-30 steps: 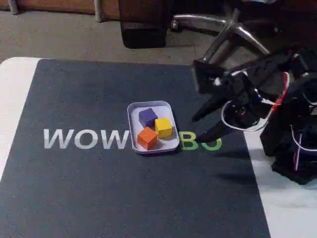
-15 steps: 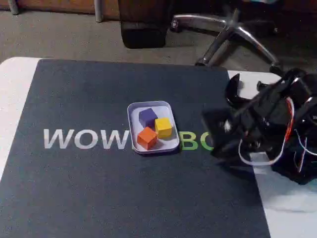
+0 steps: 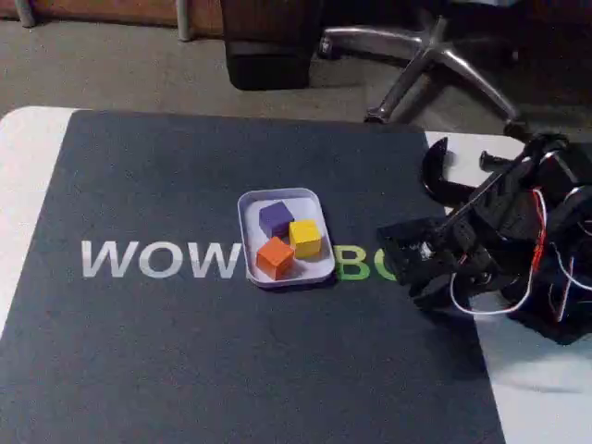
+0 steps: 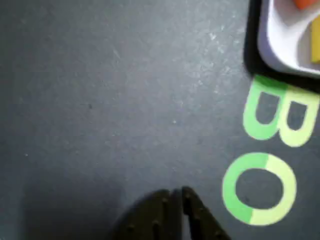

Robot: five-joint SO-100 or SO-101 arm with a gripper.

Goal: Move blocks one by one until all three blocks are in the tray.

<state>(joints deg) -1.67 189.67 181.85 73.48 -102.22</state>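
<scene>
Counter (image 3: 28,166) and its dark mat (image 3: 185,351) carry the tray (image 3: 319,268), whose long axis runs up and down the fixed view, slightly tilted; compared with a second ago the arm (image 3: 499,231) has folded back and dropped low at the right, well apart from the tray, which I judge to mean the task is finished. Purple block (image 3: 276,218), yellow block (image 3: 305,238) and orange block (image 3: 275,256) all sit inside; the end effector (image 4: 176,197) is clenched and empty, tips together just above the mat.

wrist view: tray (image 4: 280,45) cut off by my top-right corner | orange block (image 4: 309,3) a sliver | hand (image 4: 175,197) base cropped below
</scene>
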